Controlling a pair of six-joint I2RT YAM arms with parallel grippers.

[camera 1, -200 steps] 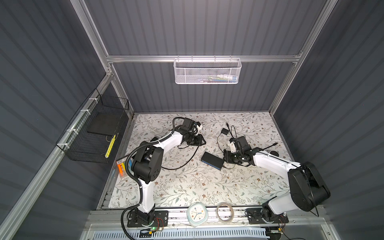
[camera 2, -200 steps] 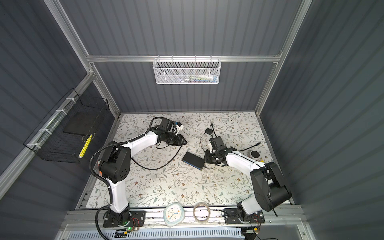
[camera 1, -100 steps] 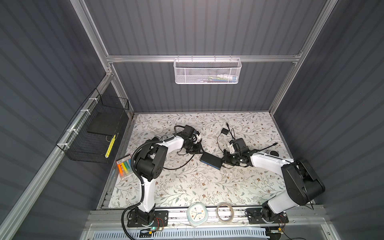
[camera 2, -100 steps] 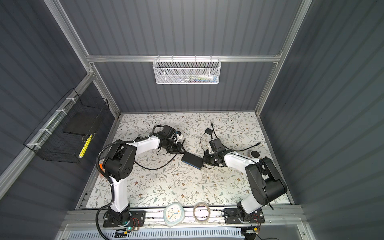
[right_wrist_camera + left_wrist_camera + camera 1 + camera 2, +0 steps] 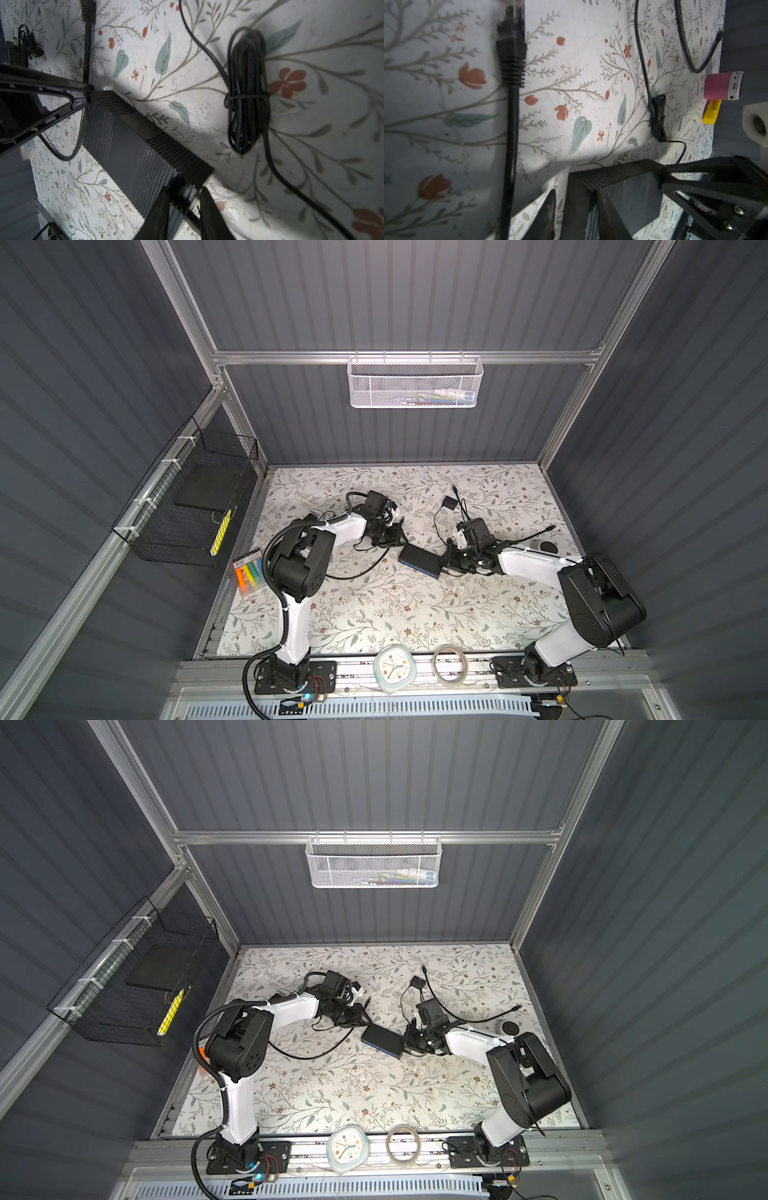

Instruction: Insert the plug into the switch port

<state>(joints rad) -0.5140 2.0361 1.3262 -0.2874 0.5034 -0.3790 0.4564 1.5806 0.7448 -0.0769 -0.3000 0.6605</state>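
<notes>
The flat black switch box (image 5: 417,562) (image 5: 380,1040) (image 5: 128,145) lies mid-table with its blue strip on the near long side. My right gripper (image 5: 185,188) (image 5: 448,565) is part open at the box's right end. The switch port is hidden behind the fingers. My left gripper (image 5: 576,191) (image 5: 397,537) is at the box's far left corner with its fingers apart. One finger lies over the ribbed top (image 5: 633,191). The other stands beside the end wall, with a slit of table between.
A loose black cable plug (image 5: 510,41) lies near the left gripper. A tied cable coil (image 5: 247,93) and adapter (image 5: 449,502) sit behind the box. A pink cylinder (image 5: 720,86) and yellow tube (image 5: 711,111) lie at the right edge, markers (image 5: 248,574) at the left edge.
My left gripper has swung from the back left down to the box's far left corner. The right gripper has stayed at the box's right end.
</notes>
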